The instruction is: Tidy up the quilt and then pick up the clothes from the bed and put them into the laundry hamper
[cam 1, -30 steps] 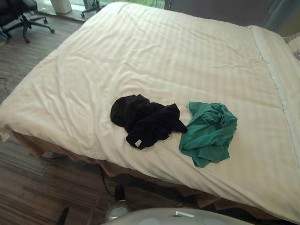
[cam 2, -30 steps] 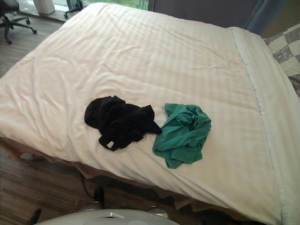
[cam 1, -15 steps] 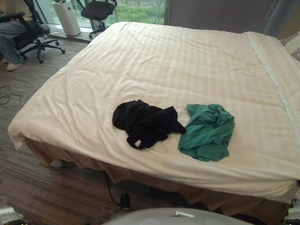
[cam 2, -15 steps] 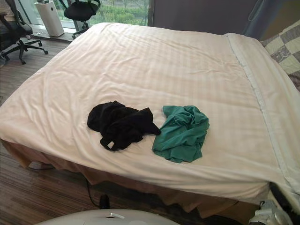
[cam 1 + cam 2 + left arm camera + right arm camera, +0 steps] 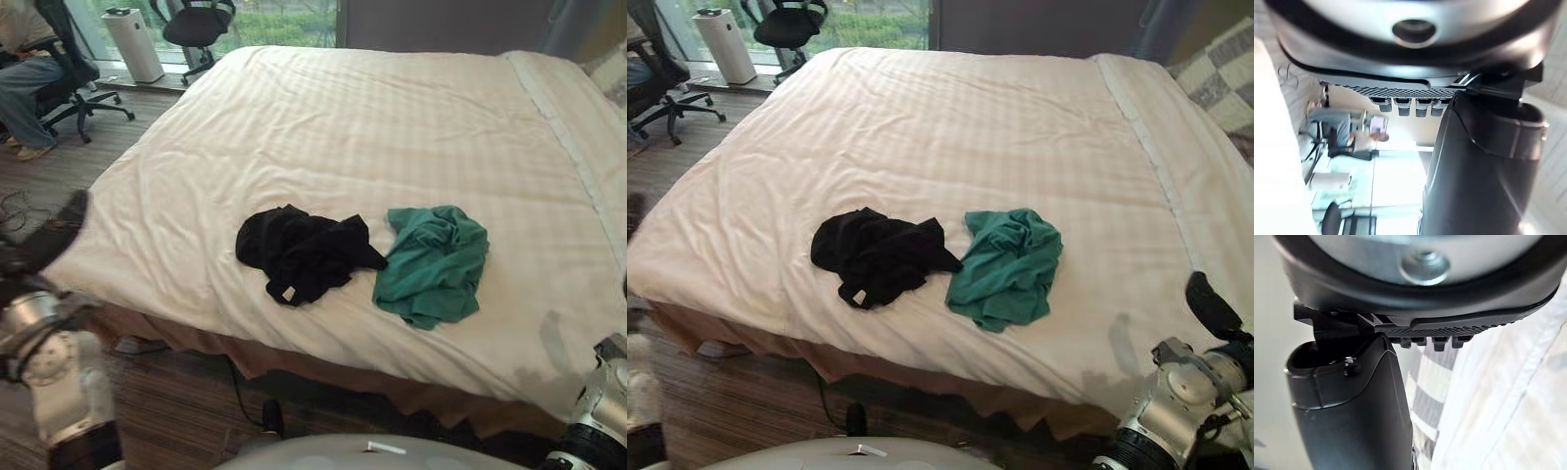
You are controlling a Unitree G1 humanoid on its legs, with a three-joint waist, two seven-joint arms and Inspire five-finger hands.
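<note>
Since half a second ago, the left hand [image 5: 57, 230] has come up at 9 o'clock in the head view, beside the bed's near left corner. It is a dark blur, and I cannot tell whether its fingers are apart or curled. Its wrist view shows 1 thumb standing out and the tips of 4 fingers in a row. Behind it at 10 o'clock, a seated person [image 5: 24, 69] is cut off by the frame edge, with a white air purifier [image 5: 132, 44] and an office chair [image 5: 191, 20] near the window. The quilt [image 5: 323, 127] lies spread flat over the bed, as before. The 2 clothes have not moved and sit on the quilt near its front edge. The black garment [image 5: 304, 253] is crumpled with its long axis running about 9 to 3 o'clock, and a small pale tag sits at its 7 o'clock edge. Its pointed 3 o'clock end meets the green garment [image 5: 431, 262], which is bunched with its long axis about 1 to 7 o'clock. A checked pillow [image 5: 1215, 73] is cut off at 2 o'clock. The right hand [image 5: 1212, 305] has risen at 4 o'clock over the quilt's near right corner. Only a dark tip shows there, so its fingers cannot be judged either.
</note>
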